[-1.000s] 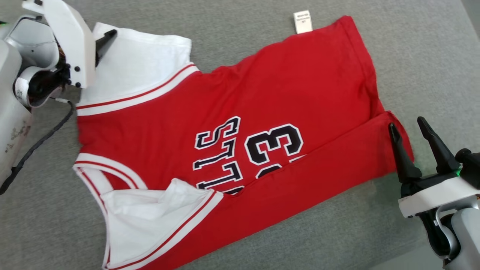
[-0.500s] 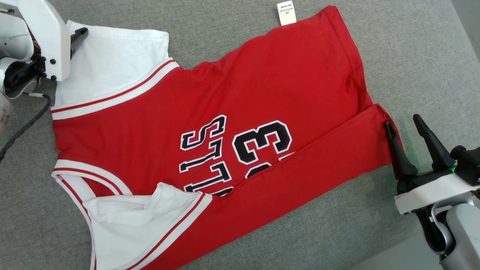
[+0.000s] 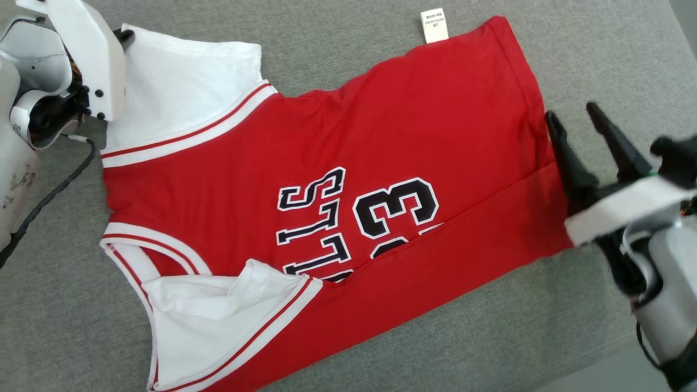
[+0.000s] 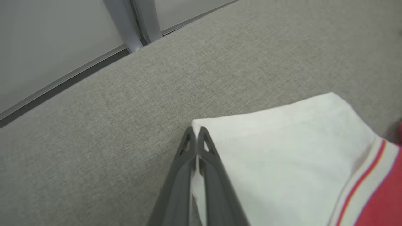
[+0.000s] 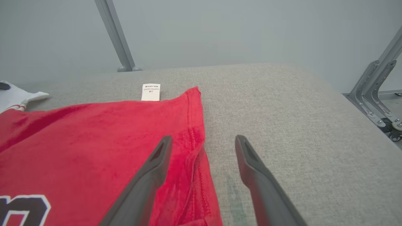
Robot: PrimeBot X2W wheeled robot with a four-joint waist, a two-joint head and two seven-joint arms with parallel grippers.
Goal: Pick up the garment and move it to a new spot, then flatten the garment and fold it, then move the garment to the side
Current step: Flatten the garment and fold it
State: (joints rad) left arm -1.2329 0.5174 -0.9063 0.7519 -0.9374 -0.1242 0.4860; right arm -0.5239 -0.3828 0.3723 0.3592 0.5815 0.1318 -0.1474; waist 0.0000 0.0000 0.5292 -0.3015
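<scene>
Nearest the robot, a red knit basketball jersey (image 3: 381, 136) with white sleeves and red-and-white striped trim lies spread on the grey woven fabric tabletop (image 3: 599, 54). Its near long edge is folded over onto the front, covering part of the black, white-edged lettering (image 3: 395, 207). The near white sleeve (image 3: 212, 326) is rumpled.

At the jersey's hem end, the right gripper (image 3: 570, 111) hangs with its two dark fingers spread wide, gripping nothing. In the right wrist view, one finger (image 5: 147, 179) is over the red hem and the other is over bare tabletop just beside it.

Farther off, at the shoulder end, the left gripper (image 4: 196, 129) has its fingers pressed together on the corner of the far white sleeve (image 4: 282, 150), with a sliver of white cloth pinched between them.

A small white care label (image 3: 434, 25) sticks out from the jersey's far edge onto the tabletop. Beyond the table stand grey metal frame legs (image 5: 114, 34) against a pale wall.
</scene>
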